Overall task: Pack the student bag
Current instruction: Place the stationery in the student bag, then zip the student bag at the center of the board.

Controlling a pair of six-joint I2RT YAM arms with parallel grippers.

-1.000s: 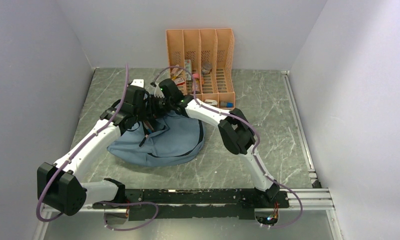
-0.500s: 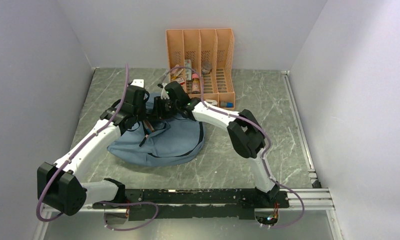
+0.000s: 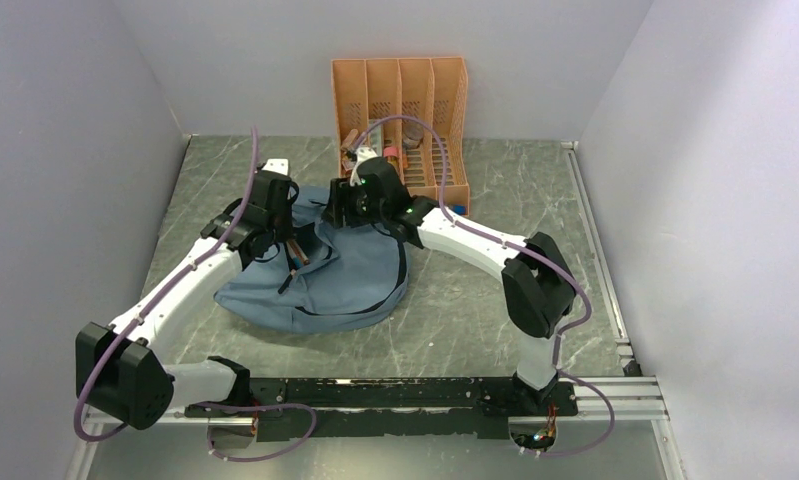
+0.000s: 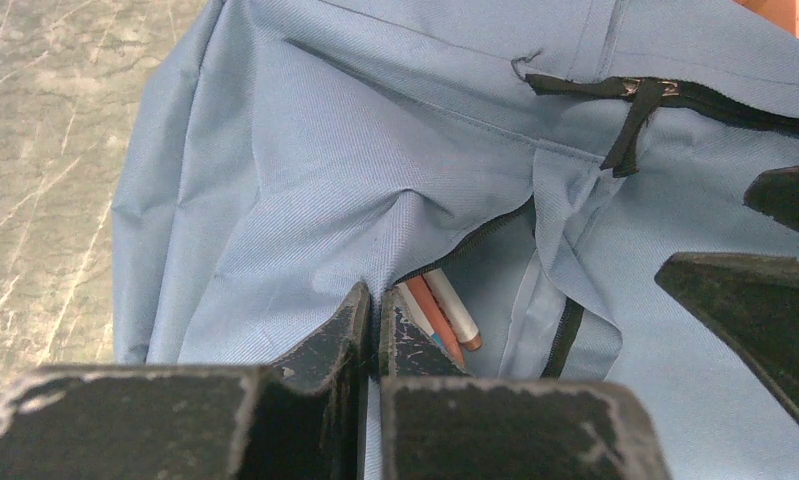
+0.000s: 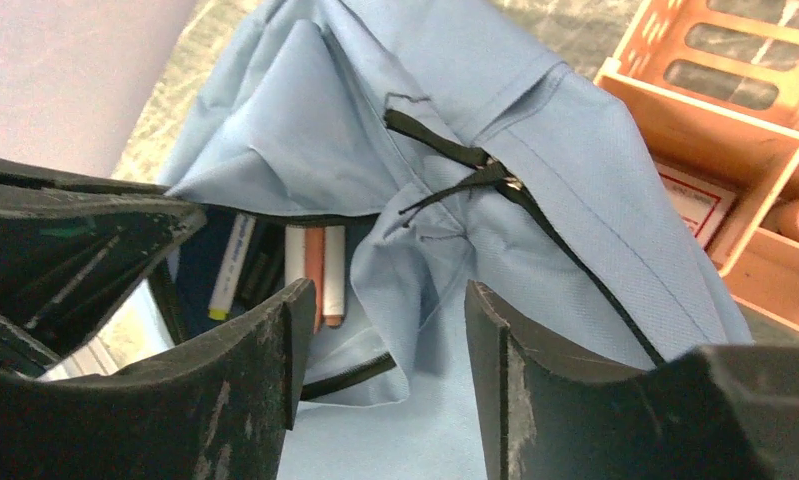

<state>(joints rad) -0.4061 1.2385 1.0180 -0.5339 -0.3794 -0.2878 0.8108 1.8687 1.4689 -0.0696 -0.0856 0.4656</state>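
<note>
On the grey veined table (image 3: 495,300): a large, soft dusty-blue fabric backpack (image 3: 345,285) lies flat left of centre, between the two arms.
Backpack trim: a black zip line curves across its near right side, and a black zip pull (image 4: 635,125) hangs from the upper seam.
Pocket: a front pocket (image 5: 275,260) gapes open on the side facing the arms.
Pocket contents: a white pen (image 4: 453,312) and an orange pen (image 4: 427,312) lie side by side inside, tips just past the opening. The right wrist view also shows a white marker with a yellow end (image 5: 227,268) deeper in.
Left claw (image 4: 373,300): its fingers are pressed together and pinch the blue fabric at the lip of the pocket. Creases run out from the pinch.
Right claw (image 5: 387,292): its fingers stand well apart above the rumpled fabric just beside the pocket mouth, with nothing gripped between them.
Claws together: they are close to each other over the far left part of the backpack, and each shows at the edge of the other's wrist view.
Orange slotted plastic file organizer (image 3: 400,100): it stands upright at the far wall, just behind the backpack and the right claw.
Organizer contents: small items sit low in its compartments, too small to name.
</note>
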